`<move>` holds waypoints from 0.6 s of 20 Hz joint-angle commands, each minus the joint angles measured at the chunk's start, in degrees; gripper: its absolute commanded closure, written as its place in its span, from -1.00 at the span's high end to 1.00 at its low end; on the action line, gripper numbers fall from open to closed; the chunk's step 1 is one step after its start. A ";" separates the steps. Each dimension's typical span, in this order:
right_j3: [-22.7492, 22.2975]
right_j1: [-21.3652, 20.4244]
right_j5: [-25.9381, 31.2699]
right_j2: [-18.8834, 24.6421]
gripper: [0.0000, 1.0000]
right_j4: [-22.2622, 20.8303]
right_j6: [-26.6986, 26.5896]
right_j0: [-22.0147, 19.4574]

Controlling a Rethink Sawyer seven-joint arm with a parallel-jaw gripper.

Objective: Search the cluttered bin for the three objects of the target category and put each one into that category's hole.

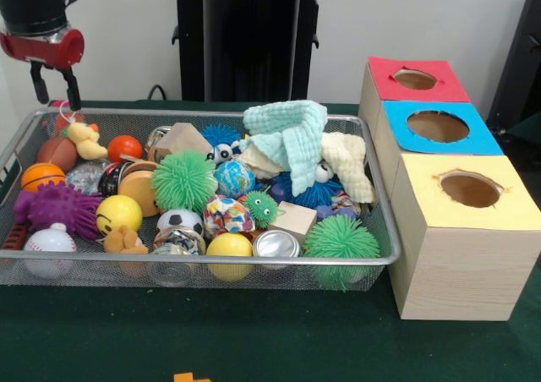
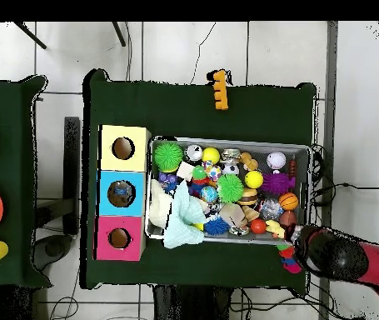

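Wire mesh forms the bin [image 1: 25,137], which stands on the green table [image 1: 279,340] and is heaped full. Target items cannot be singled out, since the category is not shown; the contents are listed as found. Near the front rim lie a white baseball [image 1: 49,240], a yellow smiley ball [image 1: 118,214], a plain yellow ball [image 1: 229,245], a metal can [image 1: 276,243] and a large green spiky ball [image 1: 341,237]. A second green spiky ball [image 1: 183,180] sits at the middle, with a purple spiky toy [image 1: 57,207] and an orange basketball [image 1: 41,176] toward the end under the arm. A mint cloth [image 1: 292,133] is piled highest, draped over a cream cloth [image 1: 348,164] beside it, and a wooden block [image 1: 295,218] rests below them.

Just beside the bin's other end stands a row of three wooden boxes, each with a round hole on top: yellow box [image 1: 469,188], blue box [image 1: 438,127] and red box [image 1: 415,79], touching one another.

The gripper [image 1: 55,89] hangs above the bin's far corner, apart from the boxes. Its two black fingers [image 1: 38,82] stand wide apart and hold nothing. From overhead, the arm [image 2: 351,260] reaches over that corner. A small orange toy [image 2: 219,89] lies on the cloth outside the bin.
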State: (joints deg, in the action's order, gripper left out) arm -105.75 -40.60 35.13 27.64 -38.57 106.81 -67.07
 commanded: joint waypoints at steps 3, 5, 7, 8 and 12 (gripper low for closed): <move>-4.44 -1.51 -1.70 -1.48 1.00 -2.66 -5.23 -3.26; -4.80 -1.34 -2.29 -1.59 1.00 -3.47 -5.72 -4.15; -5.11 -1.14 -2.85 -1.68 1.00 -4.33 -6.22 -4.91; -5.21 -1.03 -3.19 -1.78 1.00 -4.79 -6.22 -4.99; -4.01 0.86 -3.86 -2.00 1.00 -6.47 -6.53 -5.67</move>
State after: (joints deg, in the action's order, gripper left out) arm -108.11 -41.61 34.74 26.75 -39.91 106.81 -72.40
